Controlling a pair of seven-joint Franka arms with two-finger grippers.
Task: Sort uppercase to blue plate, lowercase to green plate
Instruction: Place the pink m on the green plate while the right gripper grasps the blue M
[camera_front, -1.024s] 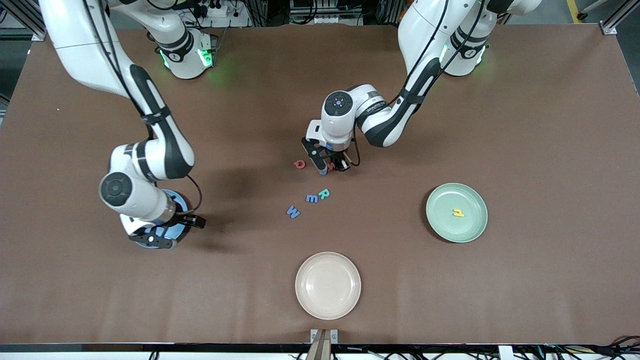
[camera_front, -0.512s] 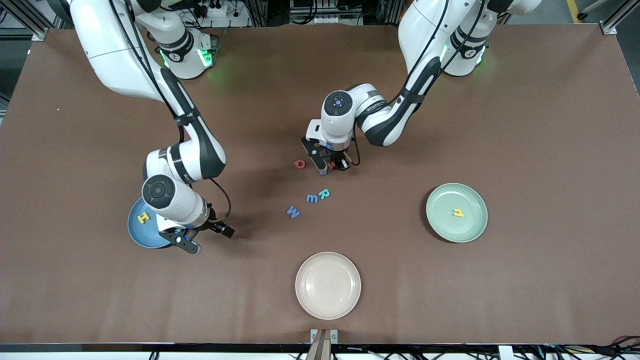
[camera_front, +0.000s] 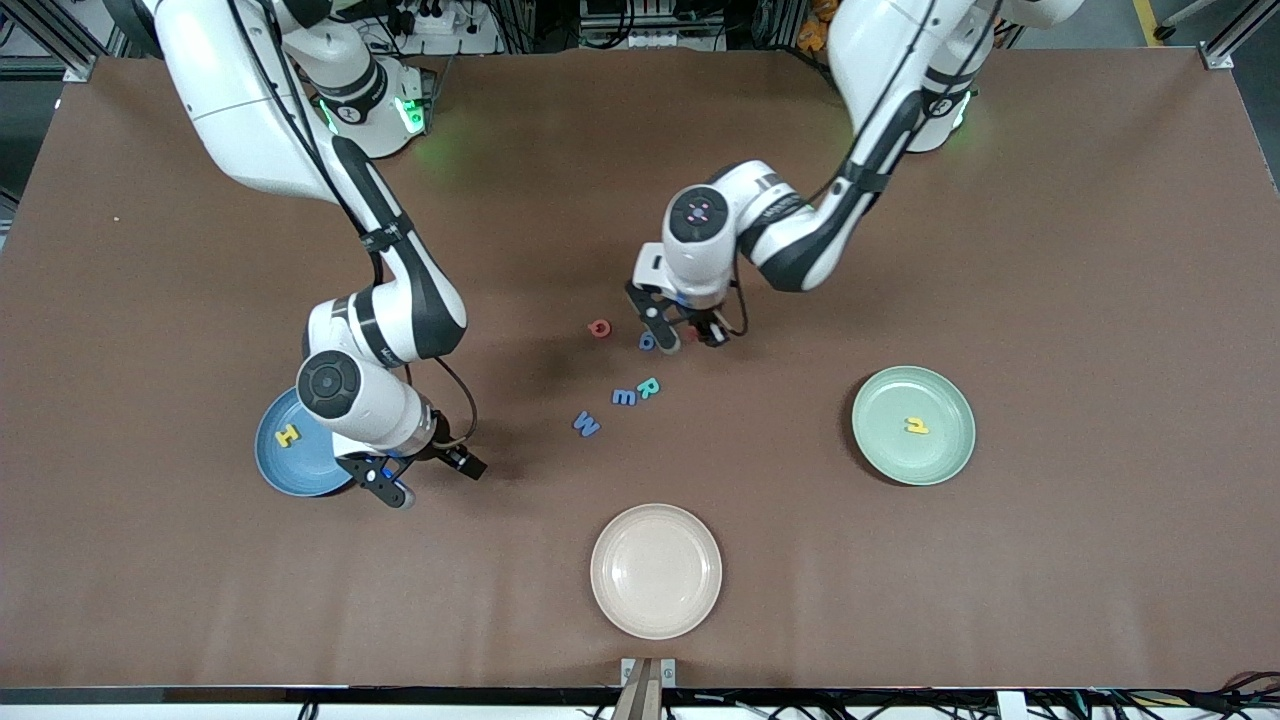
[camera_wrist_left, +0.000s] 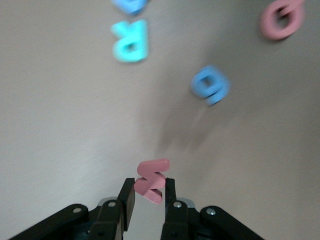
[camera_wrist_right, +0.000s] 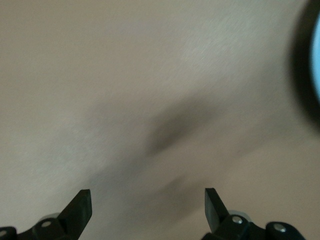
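One letter lies in each end plate (camera_front: 300, 470) (camera_front: 935, 460); loose letters (camera_front: 625, 397) sit mid-surface (camera_front: 1080, 300); a third plate (camera_front: 655, 615) nears the front edge

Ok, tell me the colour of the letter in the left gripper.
Red; the w shows best in the left wrist view, pinched in the left gripper.

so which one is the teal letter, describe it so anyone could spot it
Start at the loose cluster of foam letters in the middle of the brown table, between the blue plate and the green plate. The teal R lies right beside a blue E. It is the only teal-green letter; the letters around it are blue or red.
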